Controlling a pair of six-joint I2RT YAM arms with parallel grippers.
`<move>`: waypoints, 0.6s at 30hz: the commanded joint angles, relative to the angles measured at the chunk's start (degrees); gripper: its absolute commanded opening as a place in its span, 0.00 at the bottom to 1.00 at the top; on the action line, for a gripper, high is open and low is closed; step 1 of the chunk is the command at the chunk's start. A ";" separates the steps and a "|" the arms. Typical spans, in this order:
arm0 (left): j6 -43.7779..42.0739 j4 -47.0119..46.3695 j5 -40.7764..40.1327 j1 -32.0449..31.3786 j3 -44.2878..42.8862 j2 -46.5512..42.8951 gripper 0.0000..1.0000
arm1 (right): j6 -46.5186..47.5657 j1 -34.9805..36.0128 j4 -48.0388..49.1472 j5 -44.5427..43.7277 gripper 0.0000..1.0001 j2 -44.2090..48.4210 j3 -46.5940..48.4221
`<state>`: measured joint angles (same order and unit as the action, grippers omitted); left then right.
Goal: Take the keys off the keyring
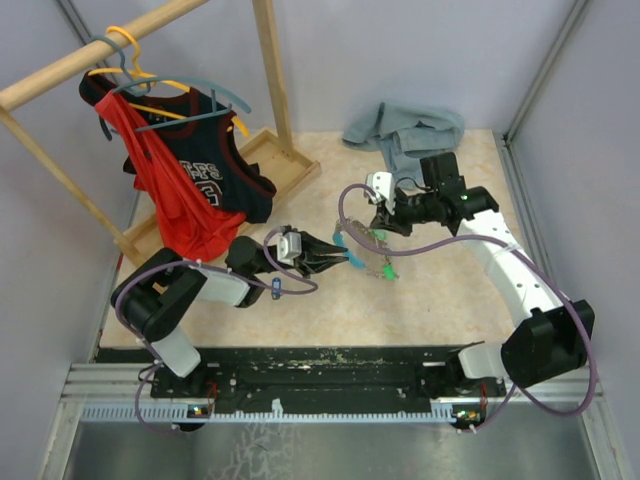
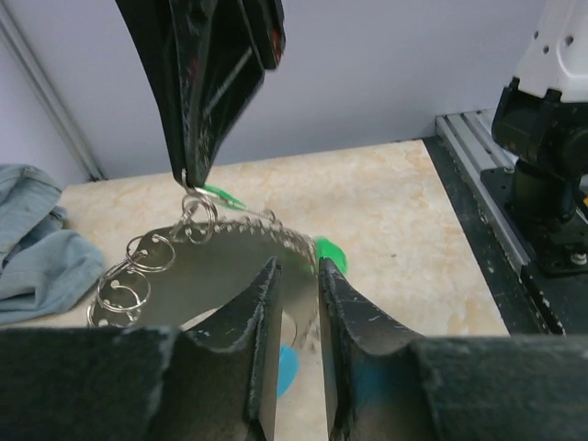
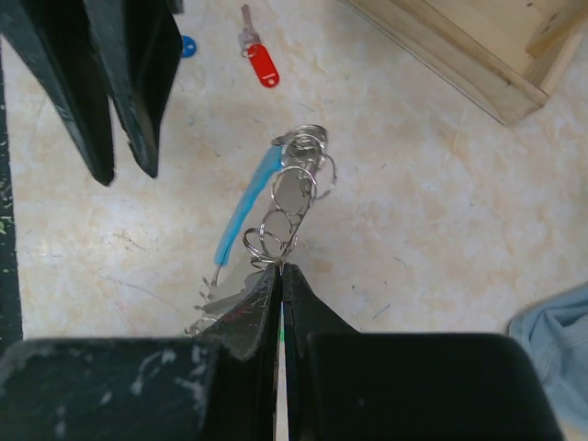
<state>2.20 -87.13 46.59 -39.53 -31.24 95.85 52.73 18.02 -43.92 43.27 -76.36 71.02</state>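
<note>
Slippage is risked — thin silvery metal keyring (image 3: pixel 300 162) pinched only at right gripper (image 3: pixel 280 269) tips; small tagged silvery keys (image 2: pixel 219 276) are held before narrowly parted left gripper (image 2: pixel 297 272).

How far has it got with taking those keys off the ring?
Partly done: a red-tagged key and a blue-headed piece lie loose on the table. In hand: the right gripper pinches the keyring aloft, with the left gripper close by, slightly open. Left: the light-blue tag and green tags hang on it.
</note>
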 commanded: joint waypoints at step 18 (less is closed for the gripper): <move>-5.23 -13.78 -0.48 -2.81 -0.77 4.37 0.29 | -2.58 2.46 1.56 10.44 0.00 -0.55 -0.71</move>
<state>-0.51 -87.11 47.35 -41.91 -31.31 99.83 50.39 19.79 -44.58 49.84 -77.82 69.71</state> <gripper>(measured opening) 0.279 0.006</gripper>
